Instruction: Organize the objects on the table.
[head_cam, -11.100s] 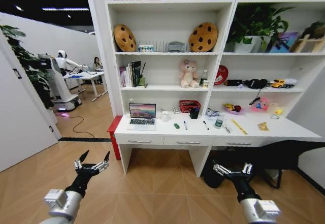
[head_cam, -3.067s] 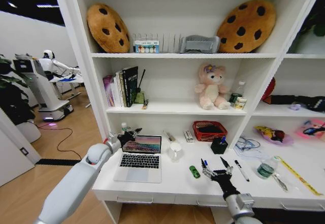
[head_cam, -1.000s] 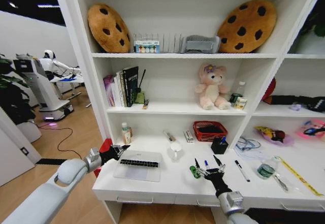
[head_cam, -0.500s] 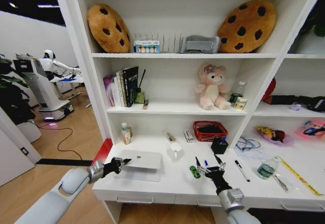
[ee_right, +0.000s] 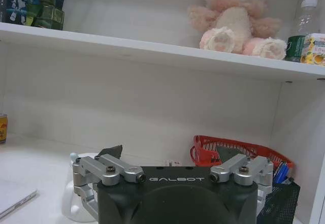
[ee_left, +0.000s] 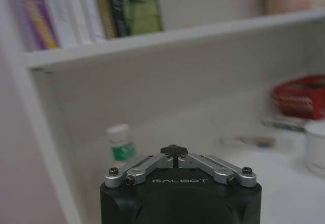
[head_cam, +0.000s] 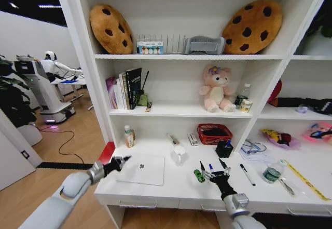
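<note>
GALBOT is printed on both wrist housings; the left pincer (head_cam: 118, 162) hangs with fingers pressed together, holding nothing, at the left edge of the closed silver laptop (head_cam: 141, 168) lying flat on the white worktop (head_cam: 171, 185); the right pincer (head_cam: 213, 174) hovers spread wide and empty just beside the small green item (head_cam: 198, 175) — pens (head_cam: 246, 173) and a green-lidded jar (head_cam: 271, 173) lie farther right; a white mug (head_cam: 179, 152) stands behind.

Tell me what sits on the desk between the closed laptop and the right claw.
In the head view, a small green item lies between the laptop and the right claw, right beside the claw; a white mug stands a little farther back.
</note>
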Controlling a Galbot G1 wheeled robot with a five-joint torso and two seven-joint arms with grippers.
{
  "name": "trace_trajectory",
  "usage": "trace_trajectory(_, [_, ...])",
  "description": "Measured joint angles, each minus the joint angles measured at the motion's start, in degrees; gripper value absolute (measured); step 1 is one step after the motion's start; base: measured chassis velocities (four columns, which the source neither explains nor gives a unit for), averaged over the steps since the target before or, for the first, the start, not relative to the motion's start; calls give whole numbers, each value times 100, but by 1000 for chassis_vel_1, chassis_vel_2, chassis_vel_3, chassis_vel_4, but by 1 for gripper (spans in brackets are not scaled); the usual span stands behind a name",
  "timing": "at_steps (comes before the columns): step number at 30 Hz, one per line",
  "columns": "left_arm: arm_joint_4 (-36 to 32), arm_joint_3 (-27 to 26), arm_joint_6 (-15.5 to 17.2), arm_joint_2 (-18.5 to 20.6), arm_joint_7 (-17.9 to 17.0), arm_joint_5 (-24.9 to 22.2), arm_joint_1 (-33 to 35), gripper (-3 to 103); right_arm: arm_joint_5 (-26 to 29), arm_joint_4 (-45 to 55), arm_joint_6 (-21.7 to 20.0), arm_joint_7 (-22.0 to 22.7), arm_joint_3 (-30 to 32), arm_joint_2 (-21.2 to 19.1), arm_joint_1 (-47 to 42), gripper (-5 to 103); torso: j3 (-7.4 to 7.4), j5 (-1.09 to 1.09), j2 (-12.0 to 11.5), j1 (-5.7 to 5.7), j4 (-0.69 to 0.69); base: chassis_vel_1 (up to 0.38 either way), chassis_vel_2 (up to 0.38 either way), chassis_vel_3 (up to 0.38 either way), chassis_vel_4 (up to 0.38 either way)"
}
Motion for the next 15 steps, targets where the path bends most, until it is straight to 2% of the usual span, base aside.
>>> trace_trajectory(1, [-169, -275, 91, -266, -739, -396, 72, 0, 40, 65, -49, 8, 13, -10, 5, 100, 0, 2, 0, 0, -1, 0, 0, 0, 0])
trace_trajectory(2, [-169, -275, 91, -266, -739, -396, 72, 0, 40, 65, -49, 8, 13, -10, 5, 100, 0, 2, 0, 0, -1, 0, 0, 0, 0])
trace_trajectory(3, [-303, -503, 144, -430, -1123, -645, 204, 0, 73, 111, -99, 19, 23, -26, 9, 100, 0, 1, 0, 0, 0, 0, 0, 0, 0])
trace_trajectory(4, [-303, -503, 144, -430, -1123, -645, 204, 0, 73, 111, -99, 19, 23, -26, 9, 100, 0, 1, 0, 0, 0, 0, 0, 0, 0])
trace_trajectory(6, [-679, -1110, 250, -688, -1620, -915, 654, 0, 197, 253, -274, 94, 45, -143, 64, 100, -1, 1, 0, -1, 6, 0, 0, 0, 0])
trace_trajectory(7, [-679, -1110, 250, -688, -1620, -915, 654, 0, 197, 253, -274, 94, 45, -143, 64, 100, -1, 1, 0, -1, 6, 0, 0, 0, 0])
trace_trajectory(9, [-1035, -1330, 343, -794, -2122, -1048, 895, 0, 328, 356, -393, 168, 74, -242, 115, 100, 0, 0, 0, -1, 7, 0, 0, 0, 0])
trace_trajectory(10, [-1035, -1330, 343, -794, -2122, -1048, 895, 0, 328, 356, -393, 168, 74, -242, 115, 100, 0, 0, 0, -1, 7, 0, 0, 0, 0])
trace_trajectory(12, [-1477, -1371, 570, -858, -2623, -1344, 1038, -3, 450, 470, -480, 227, 108, -328, 122, 100, -1, 1, 0, -1, 2, 0, 0, 0, 0])
trace_trajectory(15, [-1635, -1334, 661, -872, -2724, -1438, 1073, 1, 479, 514, -497, 239, 127, -351, 113, 100, -1, 1, 0, 0, 2, 0, 0, 0, 0])
